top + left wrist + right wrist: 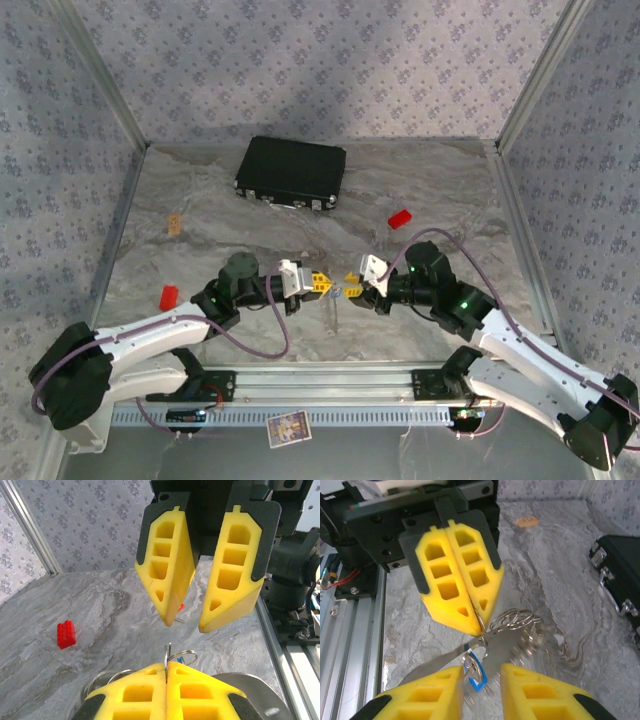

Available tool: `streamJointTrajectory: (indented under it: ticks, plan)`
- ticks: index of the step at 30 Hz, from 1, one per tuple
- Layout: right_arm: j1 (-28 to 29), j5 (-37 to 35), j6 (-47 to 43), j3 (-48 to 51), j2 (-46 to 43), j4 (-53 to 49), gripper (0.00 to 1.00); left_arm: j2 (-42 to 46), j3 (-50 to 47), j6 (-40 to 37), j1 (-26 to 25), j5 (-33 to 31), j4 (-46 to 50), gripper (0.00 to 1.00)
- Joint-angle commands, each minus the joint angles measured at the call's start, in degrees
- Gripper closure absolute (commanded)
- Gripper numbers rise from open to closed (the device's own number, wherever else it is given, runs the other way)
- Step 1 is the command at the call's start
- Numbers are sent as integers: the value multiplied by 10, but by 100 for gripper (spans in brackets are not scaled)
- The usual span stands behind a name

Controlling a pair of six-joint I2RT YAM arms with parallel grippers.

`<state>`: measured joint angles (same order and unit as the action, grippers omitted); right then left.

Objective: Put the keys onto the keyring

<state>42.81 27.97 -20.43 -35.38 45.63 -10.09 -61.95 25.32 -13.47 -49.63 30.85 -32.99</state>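
1. A card [289,428] lies at the near edge, in front of the rail [330,380]; its print is too small to be read.
2. The left gripper [318,284] is held over the middle of the table [450,190]; its fingers are pressed together on the keyring [516,618]; in the left wrist view a thin edge of wire is seen clamped between the yellow pads.
3. The right gripper [352,290] is set tip to tip with the left one, just beside it; its fingers are spread, one to either side of the blue key [478,685].
4. The keyring's coils loop out beside the left fingertips; the blue key is seen just below them, its silver blade slanting away; whether it is threaded on the ring cannot be told.
5. A near red block [169,296] lies beside the left arm; a tan block [175,225] lies farther back on the same side; a far red block [400,219] lies right of middle.
6. A black case [291,172] lies shut at the far side, its silver latches turned towards the arms; any lettering on it cannot be made out.
7. The table is closed in by flower-patterned walls [300,60].
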Motion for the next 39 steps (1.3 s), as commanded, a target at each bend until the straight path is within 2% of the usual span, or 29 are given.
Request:
streamJointTrajectory:
  ticks: [1, 15, 26, 32, 34, 35, 39]
  plan:
    - [-2, 23, -1, 3, -2, 18, 77, -1, 27, -3, -4, 31, -12, 100]
    - [10, 21, 1, -5, 39, 45, 79, -3, 31, 2, -4, 50, -8, 100]
    - [14, 34, 3, -9, 60, 58, 84, -6, 37, 4, -4, 64, -17, 100]
    - [15, 35, -4, -15, 60, 48, 98, -8, 35, 5, -4, 50, -10, 100]
    - [15, 33, -9, -21, 58, 33, 100, -5, 36, 4, -4, 29, 9, 86]
    - [15, 31, -14, -25, 56, 24, 100, -3, 38, -1, -4, 21, 23, 83]
    - [17, 22, -30, -52, 66, -28, 100, 7, 46, -14, -3, 3, 76, 81]
